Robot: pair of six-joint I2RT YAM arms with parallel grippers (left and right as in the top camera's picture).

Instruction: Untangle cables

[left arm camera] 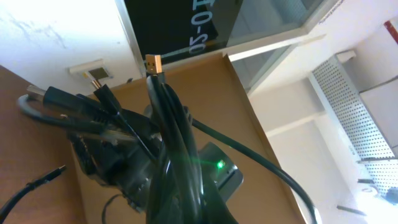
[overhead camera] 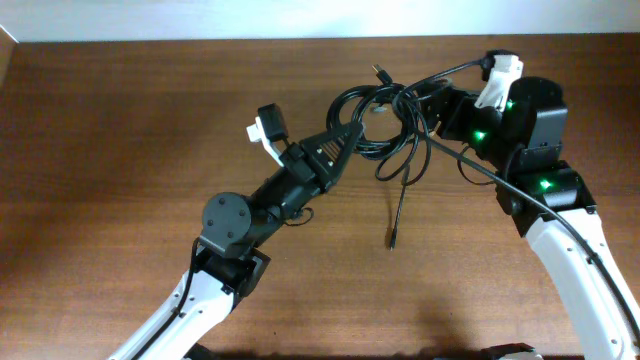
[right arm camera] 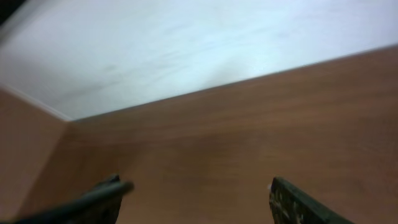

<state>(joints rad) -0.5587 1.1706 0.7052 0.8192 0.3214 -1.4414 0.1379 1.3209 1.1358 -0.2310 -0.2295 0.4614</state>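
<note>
above table [overhead camera: 110, 150], left gripper [overhead camera: 349, 127] pinching cables [overhead camera: 384, 101]

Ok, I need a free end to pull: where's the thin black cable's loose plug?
Overhead view: the thin black cable's loose plug shows just right of centre over the brown wooden table, below the black cable tangle.

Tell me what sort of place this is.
Probably an indoor robotics lab: left arm and right arm working at a wooden table, tangled cables between them, a white wall and glass partition beyond.

A brown wooden table [overhead camera: 120, 150] lies below the cables [overhead camera: 405, 125], the bundle held up by the left gripper.
</note>
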